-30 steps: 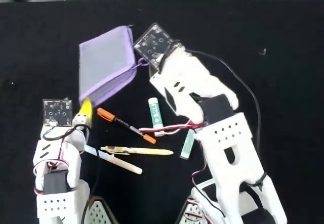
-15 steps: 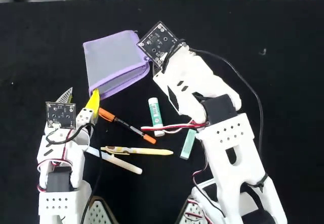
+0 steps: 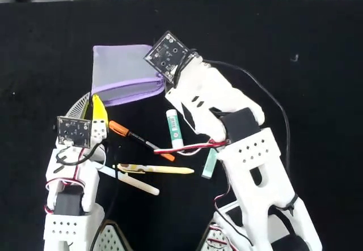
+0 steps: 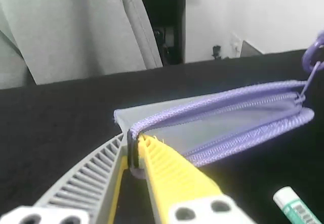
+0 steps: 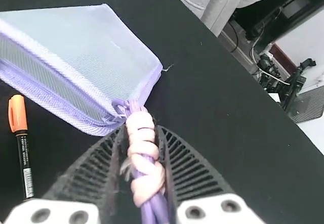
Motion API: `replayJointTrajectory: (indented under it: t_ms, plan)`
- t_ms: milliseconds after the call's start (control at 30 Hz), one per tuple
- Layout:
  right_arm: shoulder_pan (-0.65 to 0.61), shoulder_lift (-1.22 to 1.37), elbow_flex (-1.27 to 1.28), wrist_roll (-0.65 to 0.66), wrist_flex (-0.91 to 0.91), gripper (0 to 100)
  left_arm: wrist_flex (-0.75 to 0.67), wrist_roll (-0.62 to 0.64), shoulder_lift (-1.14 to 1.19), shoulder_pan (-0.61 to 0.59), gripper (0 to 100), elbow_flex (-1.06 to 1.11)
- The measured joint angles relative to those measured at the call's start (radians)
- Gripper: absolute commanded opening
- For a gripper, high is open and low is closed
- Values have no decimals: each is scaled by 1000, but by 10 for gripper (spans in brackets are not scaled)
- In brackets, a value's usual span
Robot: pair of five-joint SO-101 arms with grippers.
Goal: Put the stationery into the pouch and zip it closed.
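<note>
The purple mesh pouch (image 3: 121, 71) is held up over the back left of the black table. My left gripper (image 3: 94, 105), with one yellow and one grey finger, is shut on its near corner (image 4: 134, 141). At the pouch's other end, my right gripper (image 3: 163, 83) is shut on the pink and purple zipper cord (image 5: 143, 150). In the left wrist view the pouch (image 4: 223, 123) shows its zipper edge. Between the arms lie an orange marker (image 3: 139, 140), a white and green glue stick (image 3: 173, 129), a yellow pen (image 3: 154, 169), a white pen (image 3: 128, 179) and a green stick (image 3: 210, 163).
Cables from the right arm (image 3: 187, 146) cross over the glue stick and the marker's tip. The right arm's body (image 3: 249, 160) covers the table's middle right. Open black table (image 3: 317, 92) lies to the right and behind the pouch.
The pouch has turned, its long edge now running left to right. My left gripper moved inward onto its corner, and the right gripper barely moved, still shut on the zipper cord.
</note>
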Motion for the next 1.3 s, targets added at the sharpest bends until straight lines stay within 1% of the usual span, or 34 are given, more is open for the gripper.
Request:
replayJointTrajectory:
  t_ms: [100, 233, 267, 400, 467, 600, 700, 900, 1067, 1167, 1300]
  plan:
    - [0, 0, 0, 0, 0, 12, -17, 0, 0, 0, 29, 0]
    - [0, 0, 0, 0, 0, 11, 0, 0, 0, 0, 32, 0]
    - [0, 0, 0, 0, 0, 11, 12, 0, 0, 0, 45, 0]
    - [0, 0, 0, 0, 0, 11, 44, 0, 0, 0, 166, 0]
    - [0, 0, 0, 0, 0, 11, 63, 0, 0, 0, 198, 0]
    - [0, 0, 0, 0, 0, 11, 92, 66, 0, 0, 202, 0]
    - [0, 0, 0, 0, 0, 11, 95, 83, 0, 0, 202, 0]
    - [0, 0, 0, 0, 0, 11, 95, 91, 0, 0, 202, 0]
    - [0, 0, 0, 0, 0, 11, 95, 92, 0, -40, 202, 0]
    - [0, 0, 0, 0, 0, 11, 95, 92, 3, -43, 202, 0]
    - [-3, 0, 0, 0, 0, 11, 95, 92, 87, -44, 202, -28]
